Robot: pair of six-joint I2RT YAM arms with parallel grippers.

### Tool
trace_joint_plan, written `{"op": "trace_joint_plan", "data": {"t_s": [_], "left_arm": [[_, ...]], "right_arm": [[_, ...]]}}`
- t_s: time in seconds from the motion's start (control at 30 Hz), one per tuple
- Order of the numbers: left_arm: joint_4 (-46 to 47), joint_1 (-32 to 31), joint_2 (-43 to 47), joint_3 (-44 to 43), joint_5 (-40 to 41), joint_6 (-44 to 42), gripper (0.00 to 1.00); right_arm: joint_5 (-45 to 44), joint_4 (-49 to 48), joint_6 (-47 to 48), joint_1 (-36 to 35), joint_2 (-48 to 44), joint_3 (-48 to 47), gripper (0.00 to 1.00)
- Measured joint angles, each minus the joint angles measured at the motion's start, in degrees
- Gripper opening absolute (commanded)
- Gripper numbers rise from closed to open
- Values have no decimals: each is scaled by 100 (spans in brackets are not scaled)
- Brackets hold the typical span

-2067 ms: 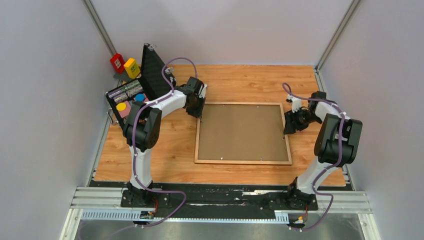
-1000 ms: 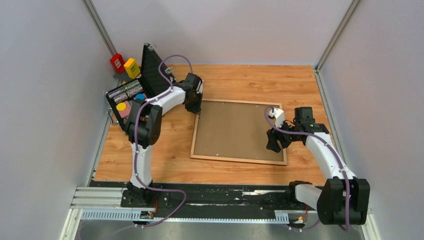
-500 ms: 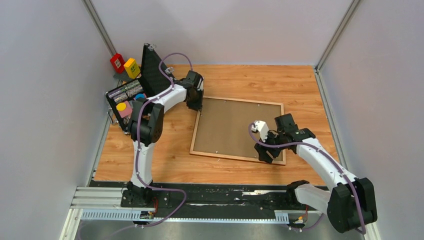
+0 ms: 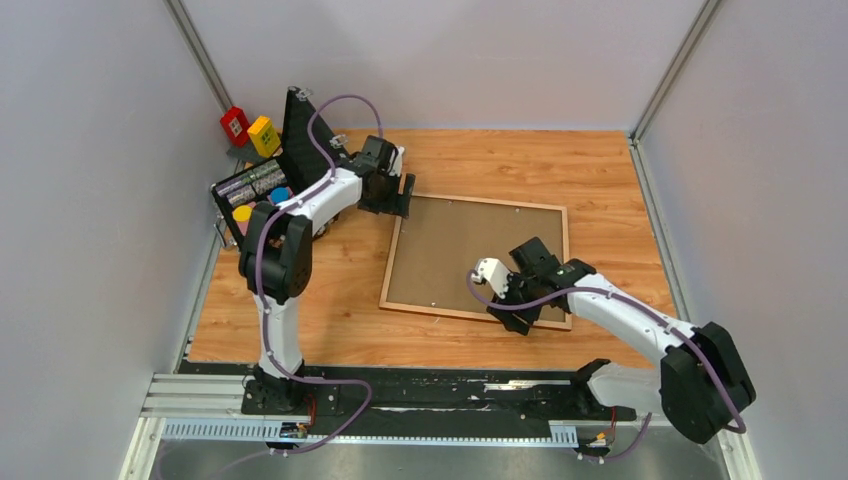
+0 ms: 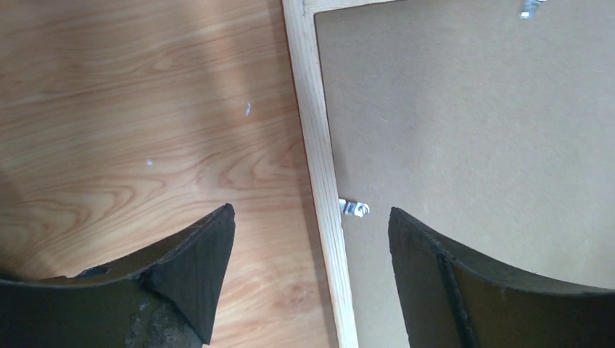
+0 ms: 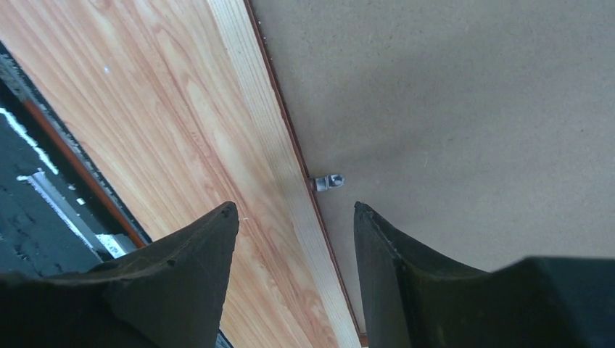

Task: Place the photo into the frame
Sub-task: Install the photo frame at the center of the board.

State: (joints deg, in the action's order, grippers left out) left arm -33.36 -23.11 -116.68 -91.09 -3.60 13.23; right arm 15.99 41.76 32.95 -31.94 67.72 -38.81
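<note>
Right gripper (image 4: 512, 316) has swung to the frame (image 4: 392, 255)'s near rail, and left gripper (image 4: 405, 196) has spread at its far-left corner. We see the frame back-up on the table (image 4: 450, 160), with the backing board (image 4: 470, 250) covering it and the photo unseen. Both jaws stand apart, straddling rails beside small clips (image 6: 328, 182), pinching nothing.

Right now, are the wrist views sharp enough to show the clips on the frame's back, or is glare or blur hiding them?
Left wrist view: the left-rail clip on the frame is sharp, no glare, soft shadows banding the table. Right wrist view: the near-rail clip is crisp; the dark fingers show little detail. Top view: even light, clips mere specks.
</note>
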Motion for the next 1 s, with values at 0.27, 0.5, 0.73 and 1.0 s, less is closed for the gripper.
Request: {"op": "trace_joint_plan", "data": {"t_s": [0.27,0.5,0.73,1.0], "left_arm": [[-7,0,1054,437,-90,-673,97],[-26,0,1801,1012,7,-1300,97],[-72,0,2052,1174,0,-1655,98],[-151,0,2564,1449,-186,-1934,99]], "right_arm": [[-662,-319,-157,-498,494,0,48],[-935,-439,-186,-807,533,0,46],[-1104,-590,-181,-914,684,57,43],[-1163,-654,-175,-929,688,81,21]]}}
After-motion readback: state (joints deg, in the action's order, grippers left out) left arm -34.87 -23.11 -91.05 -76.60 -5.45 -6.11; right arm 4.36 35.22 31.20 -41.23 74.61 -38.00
